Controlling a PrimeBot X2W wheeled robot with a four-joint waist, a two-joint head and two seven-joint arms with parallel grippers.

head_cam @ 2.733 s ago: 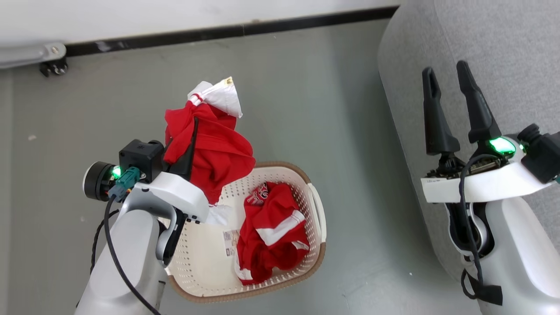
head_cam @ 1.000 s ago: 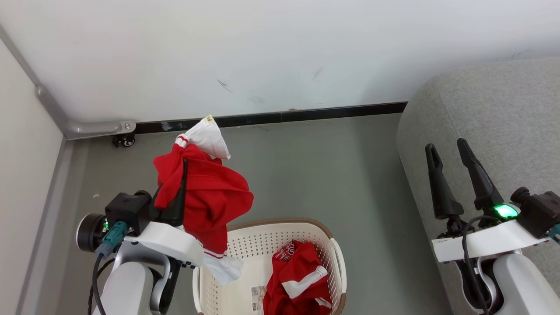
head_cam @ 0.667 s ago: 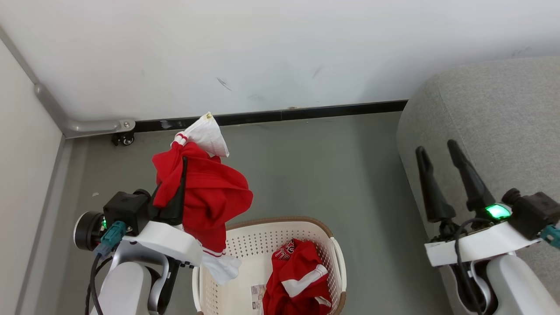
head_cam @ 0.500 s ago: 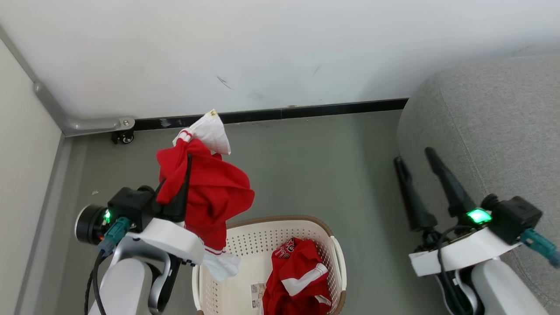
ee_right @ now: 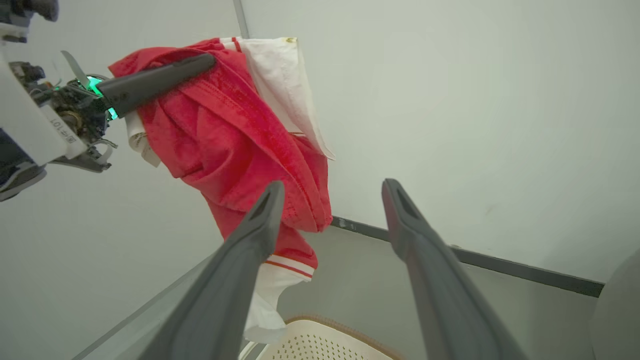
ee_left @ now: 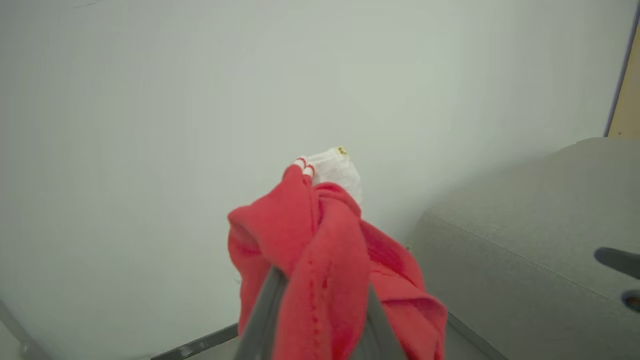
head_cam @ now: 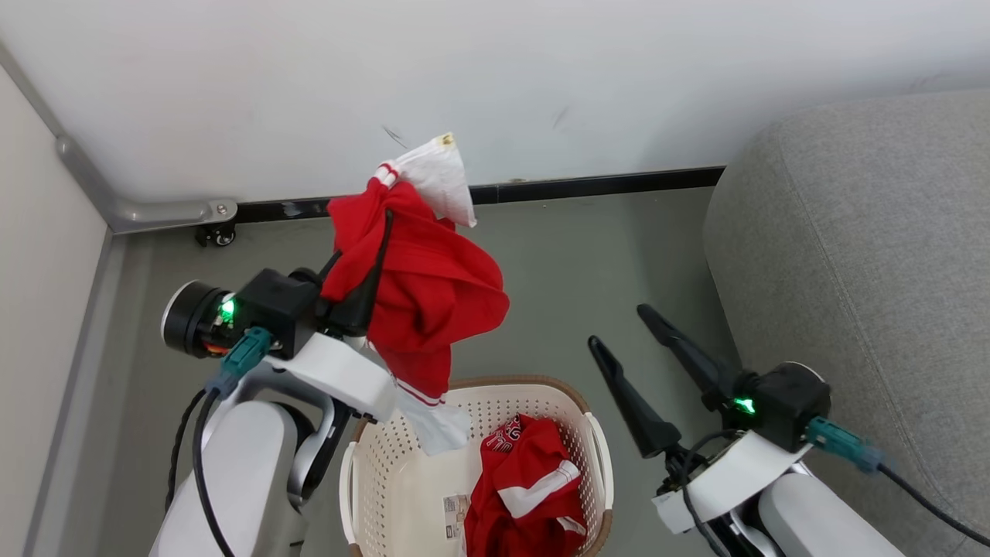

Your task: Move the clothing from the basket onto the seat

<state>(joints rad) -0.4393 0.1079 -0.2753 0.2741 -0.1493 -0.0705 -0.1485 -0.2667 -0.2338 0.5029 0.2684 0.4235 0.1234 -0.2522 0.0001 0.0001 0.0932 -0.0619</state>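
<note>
The only printed matter lay low in the head view: a white barcode label (head_cam: 453,517) on the floor of the basket (head_cam: 370,495), its bars and small print too fine to read, and white lettering (head_cam: 504,437) on a crumpled fold of the red garment in the basket (head_cam: 534,495), too creased to make out. In the right wrist view a small sticker (ee_right: 62,131) with dark print sat on the left wrist's white body, also too small to read with certainty. The left gripper (head_cam: 384,220) was clamped tight on the lifted garment (head_cam: 429,294), a bunched red piece with a white panel at its top, thin red-and-white striped trim and a white end dangling over the basket's far rim. It hung in the air above the grey floor (head_cam: 557,263), in front of the pale wall (head_cam: 541,77), well apart from the seat (head_cam: 851,255). The seat was grey woven upholstery with a rounded corner and a seam line. The other garment showed a broad white stripe across its red cloth. The right gripper (head_cam: 617,325) stood with its two dark fingers spread wide, holding nothing, between the basket and the seat.
</note>
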